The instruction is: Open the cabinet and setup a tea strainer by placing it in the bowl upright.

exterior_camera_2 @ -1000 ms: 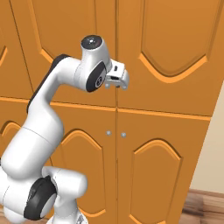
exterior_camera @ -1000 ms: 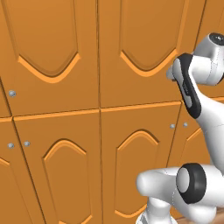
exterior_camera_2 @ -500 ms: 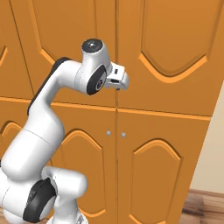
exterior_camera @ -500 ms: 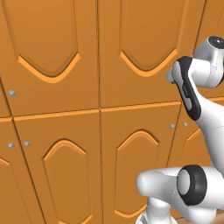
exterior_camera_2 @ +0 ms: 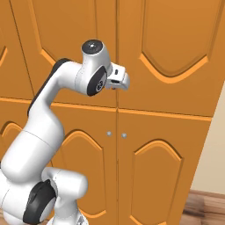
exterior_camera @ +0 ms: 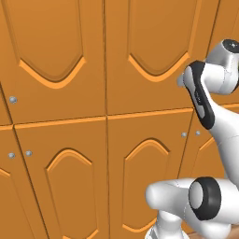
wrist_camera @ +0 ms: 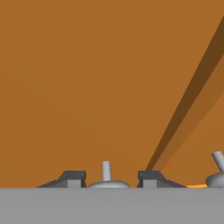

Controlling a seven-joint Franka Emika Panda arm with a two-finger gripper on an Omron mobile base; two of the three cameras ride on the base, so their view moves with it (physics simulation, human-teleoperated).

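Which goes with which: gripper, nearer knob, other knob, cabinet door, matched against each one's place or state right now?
1 gripper
2 nearer knob
3 other knob
4 cabinet door

a closed
b between the two fingertips
c at the right edge of the hand view, across the door seam
d open, one fingertip either side of a knob

Pairs: 1-d, 2-b, 3-c, 4-a

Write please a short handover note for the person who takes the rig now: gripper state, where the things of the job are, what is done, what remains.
Gripper: at the tall cabinet door, one finger on each side of a small silver knob; a firm grip cannot be confirmed.
Cabinet: all doors look closed.
Tea strainer and bowl: not located yet.
Done: the hand has reached the knob.
Left: pull the door open, find the strainer, set it upright in the bowl.
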